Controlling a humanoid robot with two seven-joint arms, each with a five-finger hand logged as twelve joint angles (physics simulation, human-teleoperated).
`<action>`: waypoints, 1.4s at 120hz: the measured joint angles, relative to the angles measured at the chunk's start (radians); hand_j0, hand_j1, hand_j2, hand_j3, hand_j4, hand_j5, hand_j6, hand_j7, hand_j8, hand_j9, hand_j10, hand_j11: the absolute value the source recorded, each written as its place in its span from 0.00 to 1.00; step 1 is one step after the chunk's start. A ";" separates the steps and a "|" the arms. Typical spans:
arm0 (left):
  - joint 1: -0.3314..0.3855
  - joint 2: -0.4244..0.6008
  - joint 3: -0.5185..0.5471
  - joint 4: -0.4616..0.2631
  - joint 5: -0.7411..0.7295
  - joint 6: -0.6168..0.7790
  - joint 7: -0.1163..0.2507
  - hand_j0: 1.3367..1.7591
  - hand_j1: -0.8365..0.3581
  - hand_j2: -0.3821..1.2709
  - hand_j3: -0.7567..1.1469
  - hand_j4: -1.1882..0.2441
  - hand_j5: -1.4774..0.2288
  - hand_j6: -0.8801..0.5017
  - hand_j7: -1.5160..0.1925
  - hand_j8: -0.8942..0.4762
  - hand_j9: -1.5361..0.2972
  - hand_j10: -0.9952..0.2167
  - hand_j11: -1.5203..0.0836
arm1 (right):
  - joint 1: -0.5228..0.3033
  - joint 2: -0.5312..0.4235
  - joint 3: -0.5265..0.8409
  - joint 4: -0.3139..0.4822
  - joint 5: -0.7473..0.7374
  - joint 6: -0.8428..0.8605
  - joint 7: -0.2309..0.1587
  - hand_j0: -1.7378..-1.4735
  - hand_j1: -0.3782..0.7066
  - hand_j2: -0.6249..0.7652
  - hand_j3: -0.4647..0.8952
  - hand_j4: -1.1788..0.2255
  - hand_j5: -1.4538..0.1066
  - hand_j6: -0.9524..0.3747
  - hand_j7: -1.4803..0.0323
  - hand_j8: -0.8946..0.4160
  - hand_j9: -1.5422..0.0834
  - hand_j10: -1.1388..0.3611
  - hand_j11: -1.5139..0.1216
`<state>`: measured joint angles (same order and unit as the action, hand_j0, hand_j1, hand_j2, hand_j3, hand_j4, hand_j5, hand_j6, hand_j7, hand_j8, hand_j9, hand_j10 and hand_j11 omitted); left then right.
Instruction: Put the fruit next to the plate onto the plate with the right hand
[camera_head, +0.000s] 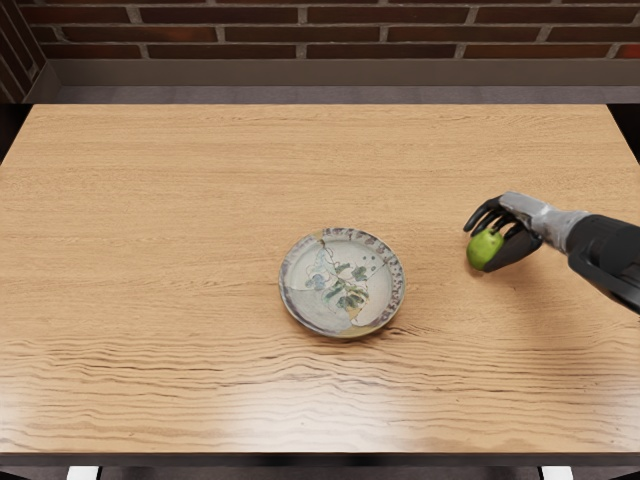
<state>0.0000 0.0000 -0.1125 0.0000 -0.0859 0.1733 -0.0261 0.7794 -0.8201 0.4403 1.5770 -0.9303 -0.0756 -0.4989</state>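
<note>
The table (150, 250) is big and flat. It is made of light wood with wavy lines running along it. Behind it, far from the fingers, is a wall (320, 30) of red-brown bricks. Only its lowest rows show.

Well to the left of the fingers, in the middle of the table, lies the plate (396, 285). It is round and shallow, pale grey and shiny, with a speckled brown rim. Green and blue leaf shapes are painted in it, but they are too small to make out well.

The fruit (485, 248) is small, round, smooth and bright green. It sits inside the fingers (482, 214), off the plate and well apart from it. The fingers are black and thin. They are curled around the fruit, holding it from above and from the right. They hide its back and right side. I cannot tell if the fruit touches the table or is just above it.

The right hand (510, 228) has a grey back that looks like metal. Its arm (605, 255) is dark and thick, and the right edge cuts it off.
</note>
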 joint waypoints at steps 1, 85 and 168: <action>0.000 0.000 0.000 0.000 0.000 0.000 0.000 0.76 0.99 0.23 0.40 0.83 0.87 0.64 0.89 0.65 0.84 0.82 0.95 | 0.000 -0.002 0.004 0.001 0.003 0.004 0.000 0.30 0.59 0.57 0.34 0.43 0.42 0.35 0.47 0.38 0.46 0.40 0.45; 0.000 0.000 0.000 0.000 0.000 0.000 0.000 0.76 0.99 0.23 0.40 0.83 0.87 0.64 0.89 0.65 0.84 0.82 0.95 | 0.015 -0.007 0.223 0.039 0.202 0.329 0.000 0.30 0.61 0.60 0.34 0.43 0.41 0.37 0.46 0.40 0.45 0.41 0.44; 0.000 0.000 0.000 0.000 0.000 0.000 0.000 0.76 0.99 0.23 0.40 0.83 0.87 0.64 0.89 0.65 0.84 0.82 0.95 | 0.020 0.200 0.270 0.013 0.204 0.322 -0.001 0.30 0.60 0.58 0.34 0.43 0.41 0.36 0.46 0.39 0.45 0.41 0.44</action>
<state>0.0000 0.0000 -0.1123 0.0000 -0.0859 0.1733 -0.0261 0.7991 -0.6201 0.7101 1.5902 -0.7266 0.2467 -0.5003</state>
